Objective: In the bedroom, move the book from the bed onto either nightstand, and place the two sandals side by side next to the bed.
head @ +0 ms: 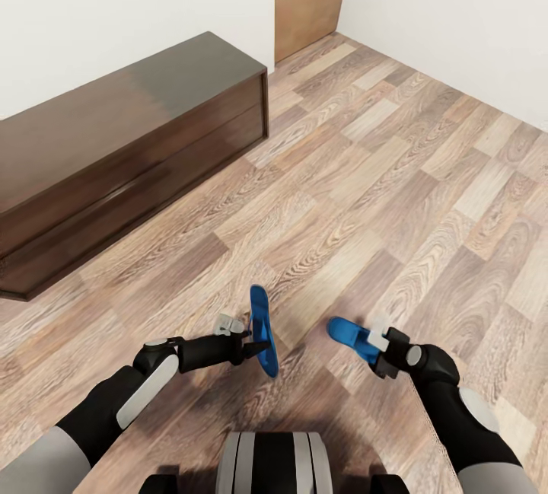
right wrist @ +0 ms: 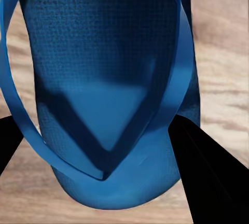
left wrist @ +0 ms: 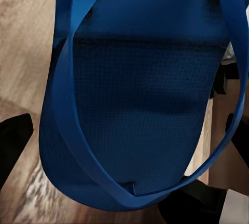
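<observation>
Flanking bare floor (head: 365, 197): long dark bench (head: 114, 151).

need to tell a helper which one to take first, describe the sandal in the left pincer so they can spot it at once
Start from the long dark bench unit against the white wall and come down across the wood-plank floor to the robot's arms. The left pincer holds a bright blue sandal. Unlike the other sandal in the right pincer, it stands on edge, showing a thin long profile.

Head camera looks steeply down over both arms at the wood-plank floor (head: 365, 174); each wrist camera sits tight against its pincer's bright blue flat sandal (left wrist: 135, 94), floor shared behind.
</observation>
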